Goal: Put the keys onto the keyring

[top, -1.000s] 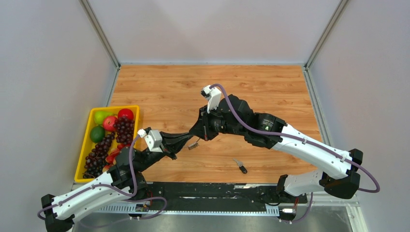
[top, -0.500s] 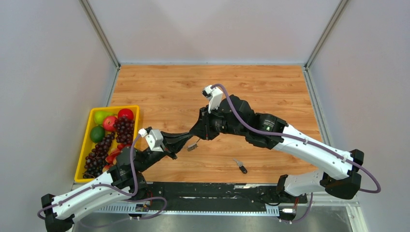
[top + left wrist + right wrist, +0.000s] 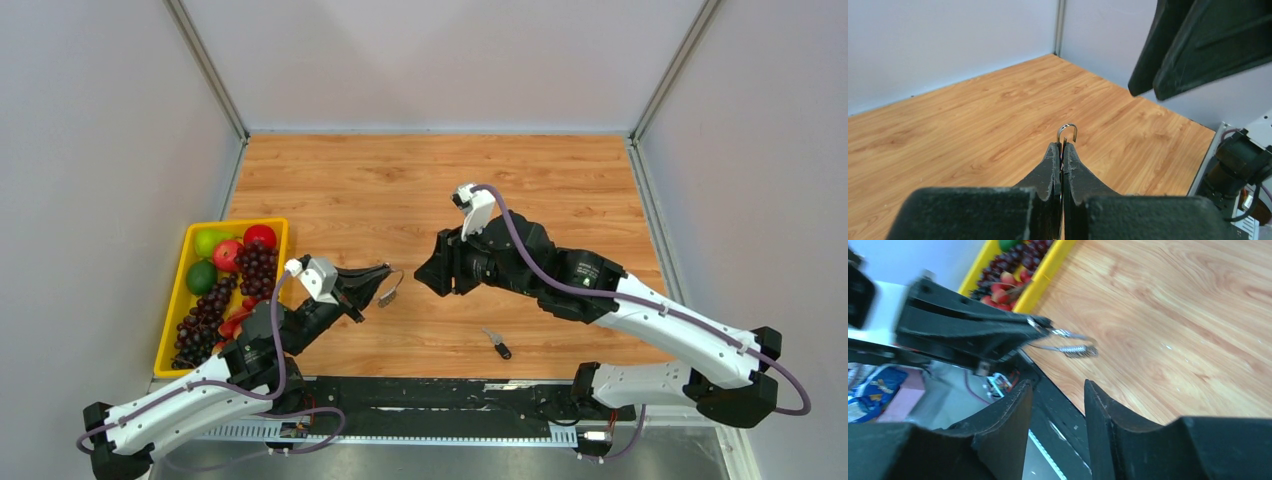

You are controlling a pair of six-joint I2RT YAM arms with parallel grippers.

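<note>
The keyring (image 3: 389,288) is a thin silver wire loop with small silver keys hanging from it. My left gripper (image 3: 383,272) is shut on it, left of the table's middle. In the left wrist view the ring's wire (image 3: 1067,131) pokes out just past the left gripper (image 3: 1062,146). My right gripper (image 3: 428,276) stands open and empty a short way right of the ring. The right wrist view shows the ring and keys (image 3: 1071,346) ahead of the right gripper (image 3: 1058,386). A key with a black head (image 3: 497,345) lies on the table near the front edge.
A yellow tray (image 3: 177,290) with grapes, apples and other fruit sits at the table's left edge; its corner (image 3: 1048,275) shows in the right wrist view. Grey walls close in the wooden table on three sides. A black rail (image 3: 440,392) runs along the front.
The right gripper has opened and drawn back to the right, away from the keyring. The left gripper has kept hold of the ring and shifted slightly.
</note>
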